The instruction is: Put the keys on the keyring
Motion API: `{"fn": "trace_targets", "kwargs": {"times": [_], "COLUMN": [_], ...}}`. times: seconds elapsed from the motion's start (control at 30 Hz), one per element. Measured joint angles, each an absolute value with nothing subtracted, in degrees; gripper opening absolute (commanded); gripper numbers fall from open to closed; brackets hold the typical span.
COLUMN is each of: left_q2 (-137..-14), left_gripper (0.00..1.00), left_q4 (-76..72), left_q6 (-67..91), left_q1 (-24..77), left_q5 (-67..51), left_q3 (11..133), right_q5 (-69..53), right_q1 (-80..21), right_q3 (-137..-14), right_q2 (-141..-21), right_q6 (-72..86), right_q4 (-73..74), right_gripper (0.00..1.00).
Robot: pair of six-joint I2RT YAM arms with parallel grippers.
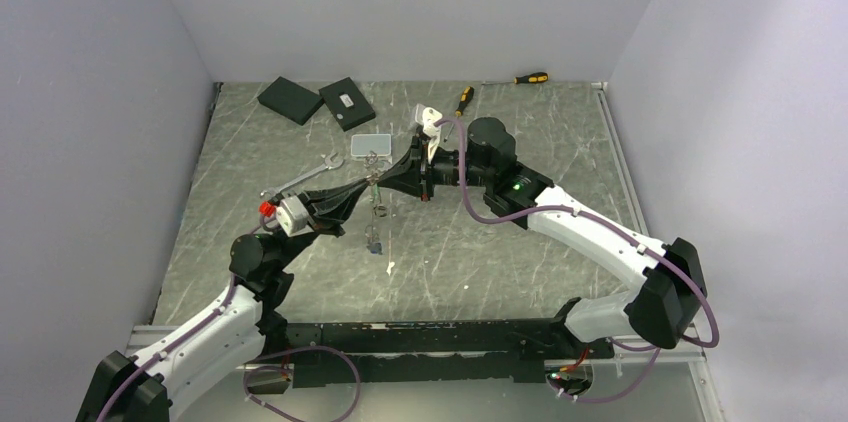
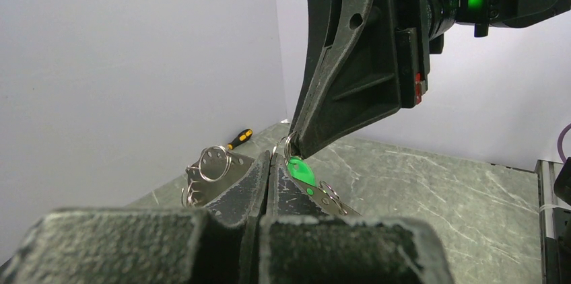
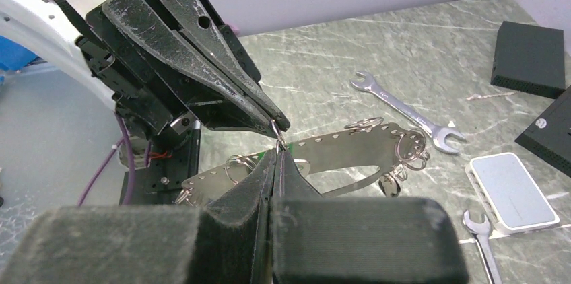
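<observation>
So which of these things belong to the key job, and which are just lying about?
In the job: keyring, green-tagged key, small ring pinched between left gripper and right gripper.
Lying about: wrenches, screwdrivers, black boxes, white box.

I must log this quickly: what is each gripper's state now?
Left gripper: closed, pinching the small ring.
Right gripper: closed, on the same ring, it seems.

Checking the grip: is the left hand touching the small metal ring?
Touching: right wrist view shows the small metal ring caught in the left hand's closed tips.
</observation>
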State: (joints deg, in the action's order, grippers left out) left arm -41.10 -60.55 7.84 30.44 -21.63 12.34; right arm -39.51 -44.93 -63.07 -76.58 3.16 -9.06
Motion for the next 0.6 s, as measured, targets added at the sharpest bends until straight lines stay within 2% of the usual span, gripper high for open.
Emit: {"fn": "trace_targets", "kwargs": {"times": [0.6], "left_q2": [-41.1], "left_gripper": [0.0], "left_q4": [-60.6], "left_q6": [7.9], "left_q1": [30.4], "left_q5": [-22.0], "left_q3": [12.3], "right_q5": [-39.1], "right_q1": [-44.0], "right_q3": [-63.1], "right_q2": [-76.6], "right_q6": [3.7], "right_q4": [-9.1], "right_gripper": [0.0]}}
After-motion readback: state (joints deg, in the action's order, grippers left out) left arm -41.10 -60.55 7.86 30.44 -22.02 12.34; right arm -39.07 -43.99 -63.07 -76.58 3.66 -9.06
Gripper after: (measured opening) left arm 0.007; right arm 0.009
